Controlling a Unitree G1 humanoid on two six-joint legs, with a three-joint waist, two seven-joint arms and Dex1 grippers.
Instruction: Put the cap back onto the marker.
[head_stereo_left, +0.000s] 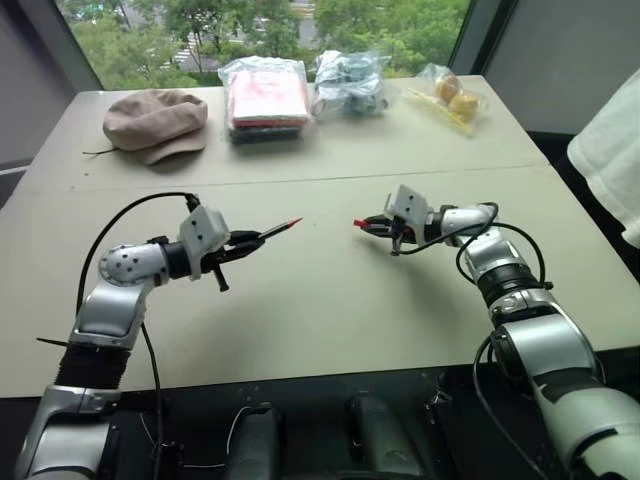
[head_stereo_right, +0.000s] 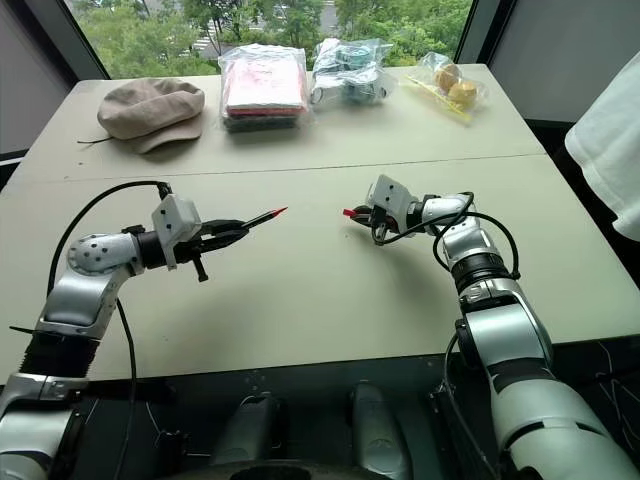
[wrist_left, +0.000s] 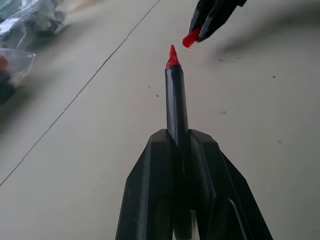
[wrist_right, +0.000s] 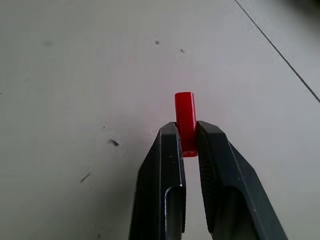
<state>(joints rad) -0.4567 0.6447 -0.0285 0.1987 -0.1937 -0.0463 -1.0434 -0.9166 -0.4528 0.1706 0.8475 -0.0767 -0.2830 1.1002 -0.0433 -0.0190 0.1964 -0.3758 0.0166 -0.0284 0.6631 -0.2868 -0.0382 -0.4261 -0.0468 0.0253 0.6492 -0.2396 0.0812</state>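
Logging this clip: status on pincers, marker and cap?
Left pincer shut on marker, red tip forward. Right pincer shut on cap. Tip and cap apart, nothing between them.

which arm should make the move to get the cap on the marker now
Probably the right. Its gripper pinches the cap with most of it sticking out free, already facing the marker tip across a short gap. The left gripper can just hold the marker steady.
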